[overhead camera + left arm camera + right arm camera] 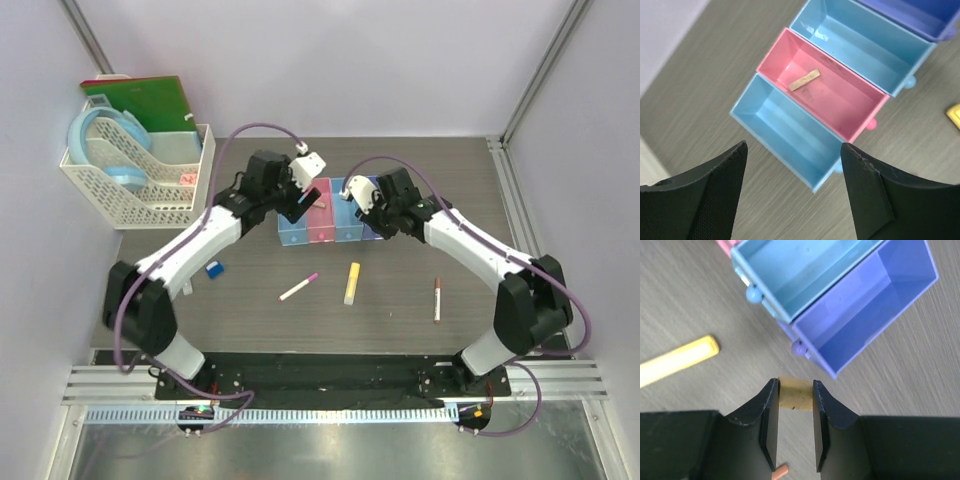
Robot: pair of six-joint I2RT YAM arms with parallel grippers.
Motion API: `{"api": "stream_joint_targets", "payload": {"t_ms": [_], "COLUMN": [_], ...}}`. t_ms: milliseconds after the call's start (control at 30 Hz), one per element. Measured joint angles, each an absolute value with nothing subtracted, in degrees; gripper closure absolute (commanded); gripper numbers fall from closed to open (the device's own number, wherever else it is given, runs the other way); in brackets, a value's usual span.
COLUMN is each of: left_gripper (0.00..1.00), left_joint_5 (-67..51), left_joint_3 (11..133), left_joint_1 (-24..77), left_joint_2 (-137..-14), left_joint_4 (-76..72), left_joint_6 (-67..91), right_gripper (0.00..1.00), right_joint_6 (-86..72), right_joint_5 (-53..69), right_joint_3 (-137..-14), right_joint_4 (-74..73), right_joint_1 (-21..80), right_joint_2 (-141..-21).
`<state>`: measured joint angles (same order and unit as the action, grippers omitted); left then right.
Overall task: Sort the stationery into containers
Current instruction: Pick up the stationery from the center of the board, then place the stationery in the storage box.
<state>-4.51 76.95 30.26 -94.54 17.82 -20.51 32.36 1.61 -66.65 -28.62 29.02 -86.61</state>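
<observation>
At the far middle of the desk (400,330), a row of four joined bins: blue bin (785,130), pink bin (850,100), light blue bin (860,45) and purple bin (875,315), in that order from left to right.

Over the blue end of the row, the left fingers (715,195), spread wide with nothing between them, pointed down at the blue bin and the pink bin. On the floor of the pink bin, one tan eraser (804,80), lying flat and askew.

Just in front of the purple bin, close to the round knob on its front, the right fingers (767,415), clenched on a second tan eraser (796,392) and pinching it by two opposite sides. Height above the desk: cannot tell.

Nearer the arm bases, loose on the desk and outside every bin:
- yellow marker (352,283), in front of the pink and light blue bins
- pink-tipped pen (298,288), just left of the marker and slanted
- dark-red-tipped pen (437,299), well to the right, near the right arm
- blue cube (213,268), off to the left, beside the left arm

At the far left corner, a white lattice basket (150,205), with pale blue rings (105,140) inside and a green book (140,100) standing at its back.
</observation>
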Motion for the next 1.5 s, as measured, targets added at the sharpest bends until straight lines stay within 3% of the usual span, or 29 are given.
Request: {"api": "stream_joint_targets", "payload": {"t_ms": [233, 533, 867, 967, 1000, 1100, 1333, 1433, 1500], "left_gripper": [0.25, 0.25, 0.26, 0.26, 0.26, 0.26, 0.27, 0.34, 0.44], "left_joint_5": [-4.5, -5.3, -10.7, -12.7, -13.0, -13.4, -13.3, -13.3, -13.3], "left_joint_3": [60.1, 44.5, 42.8, 42.8, 42.8, 42.8, 43.0, 43.7, 43.9], "left_joint_1": [30.3, 30.3, 30.3, 30.5, 30.7, 31.6, 34.3, 34.9, 35.3], "left_joint_2": [-76.5, -73.4, -73.3, -75.8, -76.7, -80.1, -85.6, -86.0, -86.3], "left_joint_4": [16.9, 21.2, 20.6, 20.3, 20.1, 19.6, 19.0, 18.8, 18.5], "left_joint_6": [-23.7, -24.6, -23.8, -22.8, -22.7, -22.3, -21.6, -21.4, -21.4], "right_gripper": [0.87, 0.87, 0.87, 0.8, 0.7, 0.61, 0.29, 0.23, 0.2], "right_joint_6": [32.1, 30.6, 29.7, 29.8, 29.8, 29.8, 29.6, 29.7, 29.8], "right_joint_5": [2.9, 4.2, 4.6, 4.1, 3.9, 3.6, 2.3, 1.2, -0.4], "right_joint_3": [-77.6, -93.3, -100.2, -100.4, -100.6, -100.7, -100.7, -100.4, -99.4], "right_joint_4": [-26.4, -24.0, -23.0, -22.4, -22.3, -22.2, -22.2, -22.1, -21.7], "right_joint_1": [29.0, 29.9, 33.8, 34.8, 34.9, 35.3, 35.8, 35.9, 35.9], "right_joint_2": [-97.8, -110.0, -119.4, -121.2, -121.4, -121.5, -121.6, -121.5, -121.0]}}
